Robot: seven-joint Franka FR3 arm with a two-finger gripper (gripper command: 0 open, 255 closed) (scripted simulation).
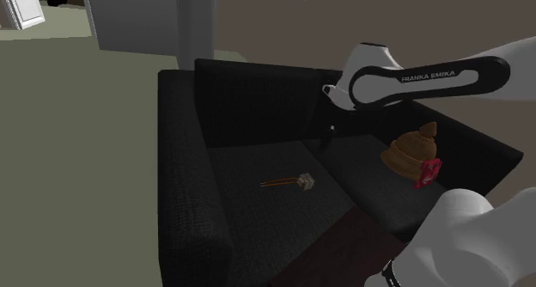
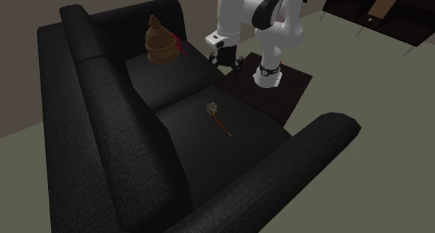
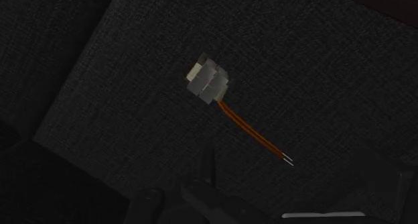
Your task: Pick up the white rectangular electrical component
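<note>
Gripper [image 2: 227,62] is white and black and hangs over the black sofa [image 2: 104,120]. Can't tell if it's apart or together in either exterior view. In the wrist view its parts at the lower edge melt into the dark fabric, so no call there either. Nothing looks clasped, as far as I can see.

Component [image 3: 209,83] is a small pale grey-white blocky piece, boxy with a ridged face. It lies flat on a seat cushion [image 1: 258,169], close to the seam with the next cushion, apart from the gripper and not touched by it. Same piece shows at [image 1: 304,182] and [image 2: 211,109]. Thin orange-brown wires [image 3: 254,135] trail from one end across the cushion, and the bare tips are barely visible.

Sofa fabric is coarse and woven, the weave faint in the dim light. The far armrest is cut off at the second exterior view's lower edge.

A brown dome [image 1: 411,149], tiered and smooth, sits on the other cushion. A red bit [image 1: 427,171] lies right beside it, its shape hard to read, and in the second exterior view it is mostly hidden behind the dome.

White arm [image 1: 421,77], glossy, is cut off by the shoulder view's right edge. Its dark box stand [image 2: 282,92] is just beside the sofa front.
</note>
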